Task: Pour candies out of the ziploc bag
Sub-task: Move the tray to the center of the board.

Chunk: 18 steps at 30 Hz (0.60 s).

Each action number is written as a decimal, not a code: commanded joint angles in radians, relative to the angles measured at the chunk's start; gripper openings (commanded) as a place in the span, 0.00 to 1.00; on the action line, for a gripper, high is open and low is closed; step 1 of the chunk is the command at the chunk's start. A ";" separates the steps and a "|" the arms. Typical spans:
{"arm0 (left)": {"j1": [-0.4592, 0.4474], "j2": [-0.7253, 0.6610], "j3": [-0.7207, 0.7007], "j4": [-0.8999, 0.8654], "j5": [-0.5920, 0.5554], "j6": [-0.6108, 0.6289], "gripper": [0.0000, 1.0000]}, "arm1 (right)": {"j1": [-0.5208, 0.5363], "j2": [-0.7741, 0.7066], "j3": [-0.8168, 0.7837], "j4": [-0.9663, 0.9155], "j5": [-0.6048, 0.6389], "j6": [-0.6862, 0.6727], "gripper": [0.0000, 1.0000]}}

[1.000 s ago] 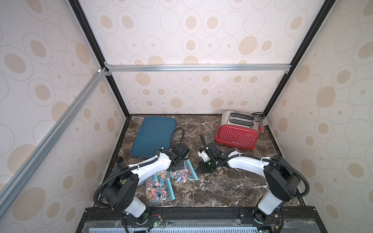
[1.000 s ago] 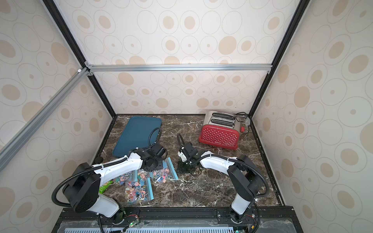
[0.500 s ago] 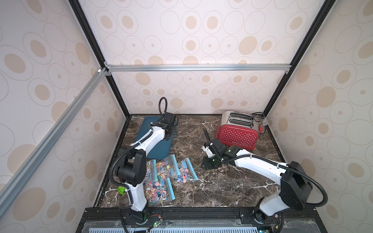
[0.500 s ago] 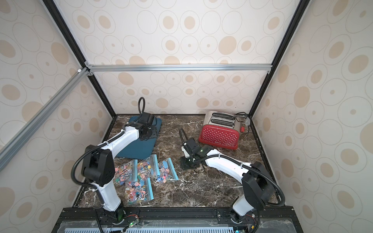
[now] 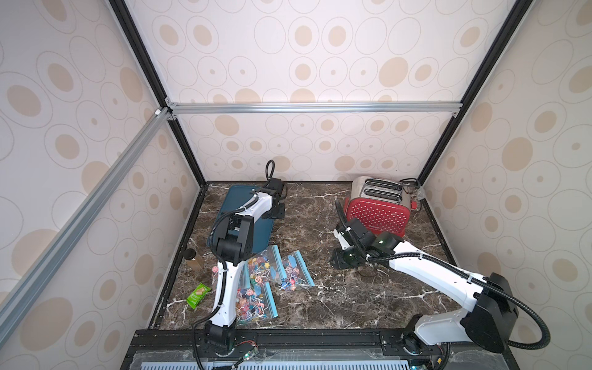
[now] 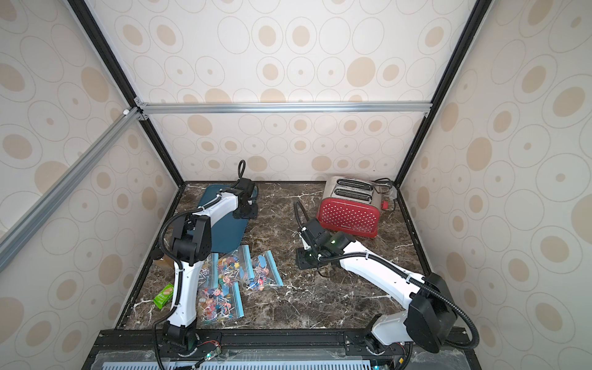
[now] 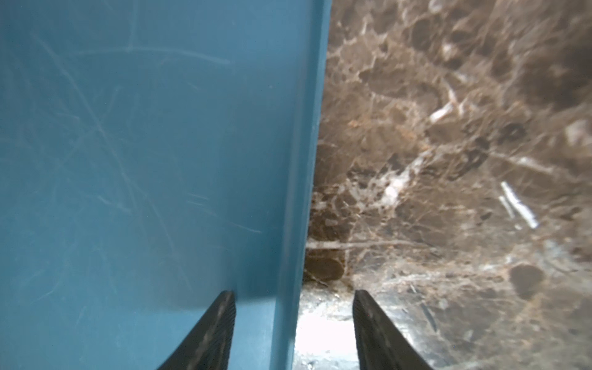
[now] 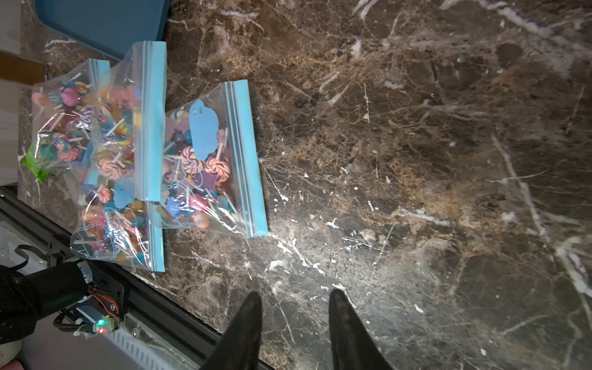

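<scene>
Four ziploc bags (image 8: 238, 153) are lying in an overlapping cluster on the marble tabletop (image 8: 416, 160), near its front edge. Each one is holding many candies (image 8: 217, 168), tiny multicoloured lollipops on white sticks, and all the candies are sitting inside the bags. In both top views the left arm (image 5: 224, 288) is crossing in front of the cluster and hiding much of the bag farthest to the left.

One teal tray (image 7: 128, 160) is lying just behind the bags. One red toaster (image 5: 376, 213) is standing in the far right corner. One green snack packet (image 5: 198, 296) is lying left of the cluster, and what may be a small brown jar (image 5: 192, 259) is sitting near the left wall.

The left gripper (image 7: 293, 320) is hanging over the tray's right edge with its fingers apart, one over the tray and one over the marble, gripping nothing. The right gripper (image 8: 294, 307) is hovering over bare marble to the right of the bags, fingers apart and empty.
</scene>
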<state>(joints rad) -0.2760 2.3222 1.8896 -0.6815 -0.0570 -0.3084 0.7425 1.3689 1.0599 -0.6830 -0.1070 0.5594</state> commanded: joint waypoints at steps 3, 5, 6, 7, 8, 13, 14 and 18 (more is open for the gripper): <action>-0.001 0.066 0.073 -0.095 -0.044 0.048 0.44 | -0.012 0.012 -0.004 -0.034 0.018 0.009 0.38; 0.000 0.091 0.098 -0.119 -0.060 0.056 0.35 | -0.013 0.013 0.001 -0.034 0.018 0.009 0.37; -0.001 0.102 0.108 -0.129 -0.066 0.060 0.30 | -0.014 0.012 0.001 -0.035 0.020 0.009 0.37; -0.002 0.107 0.115 -0.135 -0.069 0.063 0.26 | -0.014 0.010 0.002 -0.036 0.021 0.010 0.36; 0.000 0.115 0.119 -0.139 -0.070 0.068 0.22 | -0.013 0.007 0.002 -0.038 0.023 0.010 0.36; -0.004 0.133 0.126 -0.153 -0.075 0.092 0.06 | -0.015 -0.019 -0.005 -0.046 0.043 0.019 0.35; -0.007 0.135 0.126 -0.153 -0.075 0.101 0.03 | -0.016 -0.027 -0.008 -0.046 0.047 0.022 0.35; -0.027 0.144 0.131 -0.158 -0.078 0.148 0.00 | -0.022 -0.062 -0.023 -0.049 0.072 0.042 0.34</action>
<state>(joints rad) -0.2970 2.4016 2.0151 -0.7506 -0.1379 -0.2085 0.7296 1.3506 1.0546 -0.6968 -0.0708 0.5728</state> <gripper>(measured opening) 0.055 0.342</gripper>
